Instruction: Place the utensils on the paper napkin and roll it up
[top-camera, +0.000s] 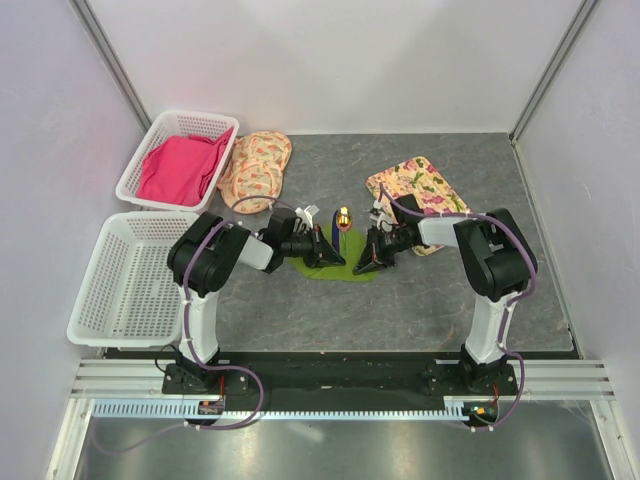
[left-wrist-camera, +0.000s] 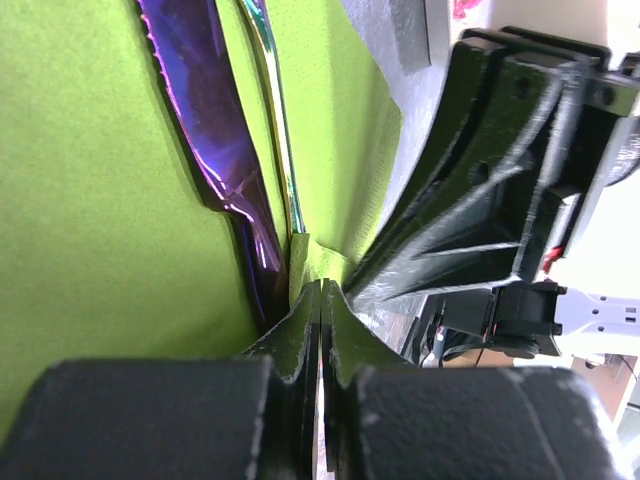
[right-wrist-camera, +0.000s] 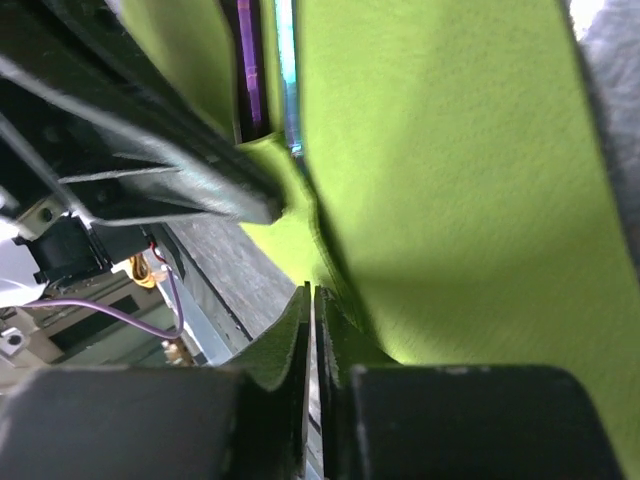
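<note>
The lime-green paper napkin (top-camera: 342, 268) lies mid-table between my two grippers. Both utensils rest on it side by side: a dark-blue stick (left-wrist-camera: 215, 130) and a thinner one (left-wrist-camera: 277, 130) whose yellow-gold end (top-camera: 343, 216) points away from me. My left gripper (left-wrist-camera: 320, 290) is shut, with a raised fold of the napkin's (left-wrist-camera: 90, 200) near edge pinched at its tips, close to the utensils' near ends. Opposite it, my right gripper (right-wrist-camera: 312, 290) is shut on the near edge of the napkin (right-wrist-camera: 450, 180), which curls up beside its fingers. The utensils (right-wrist-camera: 250, 70) lie just beyond.
A white basket (top-camera: 130, 165) with a pink cloth (top-camera: 180, 165) stands at the back left, and a second white basket (top-camera: 95, 300) sits in front of it. Floral cloth mats lie at the back centre (top-camera: 255, 165) and back right (top-camera: 415, 185).
</note>
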